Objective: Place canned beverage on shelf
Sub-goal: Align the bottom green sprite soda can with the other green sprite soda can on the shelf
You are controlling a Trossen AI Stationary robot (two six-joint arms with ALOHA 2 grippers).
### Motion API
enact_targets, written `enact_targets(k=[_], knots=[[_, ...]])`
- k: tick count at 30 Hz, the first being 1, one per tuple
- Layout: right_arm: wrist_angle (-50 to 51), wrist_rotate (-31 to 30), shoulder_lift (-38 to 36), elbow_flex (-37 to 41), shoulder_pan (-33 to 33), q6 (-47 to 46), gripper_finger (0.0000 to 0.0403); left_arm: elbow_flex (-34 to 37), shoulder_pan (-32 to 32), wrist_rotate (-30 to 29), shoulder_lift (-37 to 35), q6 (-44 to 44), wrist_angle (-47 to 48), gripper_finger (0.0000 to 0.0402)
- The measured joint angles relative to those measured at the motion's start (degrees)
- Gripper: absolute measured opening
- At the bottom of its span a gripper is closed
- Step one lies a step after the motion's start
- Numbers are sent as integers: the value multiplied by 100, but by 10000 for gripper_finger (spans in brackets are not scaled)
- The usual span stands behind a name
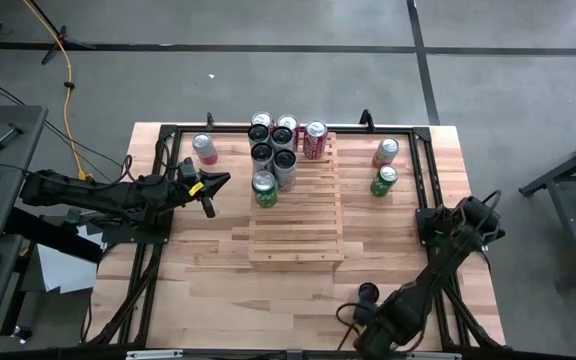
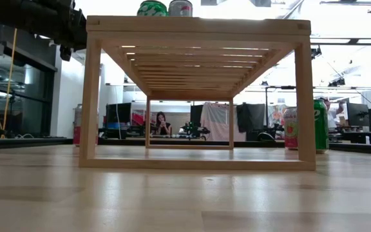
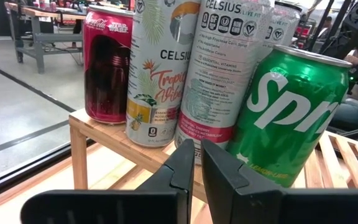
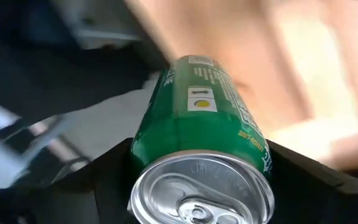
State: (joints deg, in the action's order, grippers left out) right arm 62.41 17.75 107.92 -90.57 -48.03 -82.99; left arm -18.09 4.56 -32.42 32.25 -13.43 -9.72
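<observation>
Already several cans (image 1: 273, 140) are stood at the shelf's (image 1: 298, 235) upper end; three are left on the table (image 1: 208, 270). A green can (image 4: 204, 124) is held by the right gripper (image 4: 201, 186); the left gripper (image 3: 196, 149) is pressed together, empty

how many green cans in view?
3. First green can on the shelf, second green can on the table right of it, third green can at the right gripper. Others may hide in the cluster.
</observation>
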Motion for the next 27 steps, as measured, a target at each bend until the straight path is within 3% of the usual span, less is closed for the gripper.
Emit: enact_targets(k=[4, 11, 14, 21, 27], knots=[[-103, -432, -2, -713, 30, 237, 288, 0, 0, 15, 0, -3, 2, 21], [-72, -2429, -2, -2218, 151, 1278, 288, 0, -2, 15, 0, -144, 2, 21], [47, -2917, -2, -2765, 185, 1822, 288, 0, 0, 15, 0, -144, 4, 21], [1298, -3590, -13, -3715, 453, 2759, 288, 0, 0, 15, 0, -144, 8, 21], [2320, -3993, -13, -4219, 1083, 3438, 288, 0, 0, 13, 0, -144, 7, 21]])
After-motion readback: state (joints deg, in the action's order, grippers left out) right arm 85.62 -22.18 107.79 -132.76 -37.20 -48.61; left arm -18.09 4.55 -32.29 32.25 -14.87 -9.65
